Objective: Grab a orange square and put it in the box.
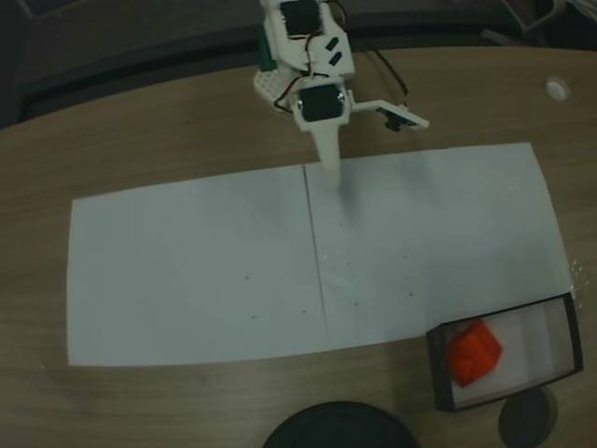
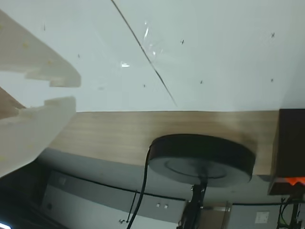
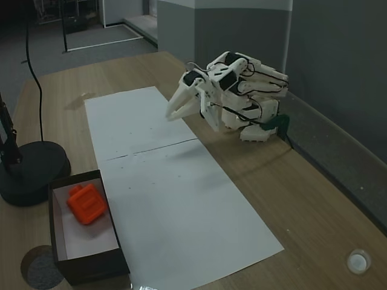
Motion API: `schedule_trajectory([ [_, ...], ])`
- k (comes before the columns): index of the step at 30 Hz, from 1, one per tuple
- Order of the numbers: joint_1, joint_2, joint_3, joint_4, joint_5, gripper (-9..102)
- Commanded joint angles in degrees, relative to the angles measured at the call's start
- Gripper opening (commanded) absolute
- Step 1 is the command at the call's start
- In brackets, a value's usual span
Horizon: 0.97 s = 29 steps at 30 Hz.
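Observation:
The orange square [image 1: 474, 353] lies inside the box [image 1: 550, 350] at the lower right of a fixed view, resting on the pale floor near its left wall. In another fixed view the orange square [image 3: 87, 203] sits in the far half of the box [image 3: 91, 269]. In the wrist view, a sliver of the orange square [image 2: 293, 181] shows under the box's dark wall [image 2: 290, 143]. My gripper [image 1: 332, 175] is folded back near the arm's base, far from the box, shut and empty. Its tip [image 3: 171, 115] hangs over the paper's far edge, and its fingers [image 2: 47, 71] nearly meet.
Two white paper sheets [image 1: 205, 271] cover the wooden table's middle. A round black disc [image 1: 340, 425] with a cable stands at the near edge beside the box, as the disc [image 3: 30, 172] in the other view. A small grey pad [image 1: 527, 417] and a white cap [image 1: 557, 89] lie nearby.

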Motion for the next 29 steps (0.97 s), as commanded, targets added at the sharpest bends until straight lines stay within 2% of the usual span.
schedule_trajectory([
  [1,0.0,1.32,1.32,2.46,0.0,0],
  [9,-0.35,1.32,-0.26,13.54,-0.18,0],
  [14,-0.35,1.32,-2.81,23.55,-0.18,0],
  [29,0.26,1.23,-2.99,23.47,0.35,0],
])
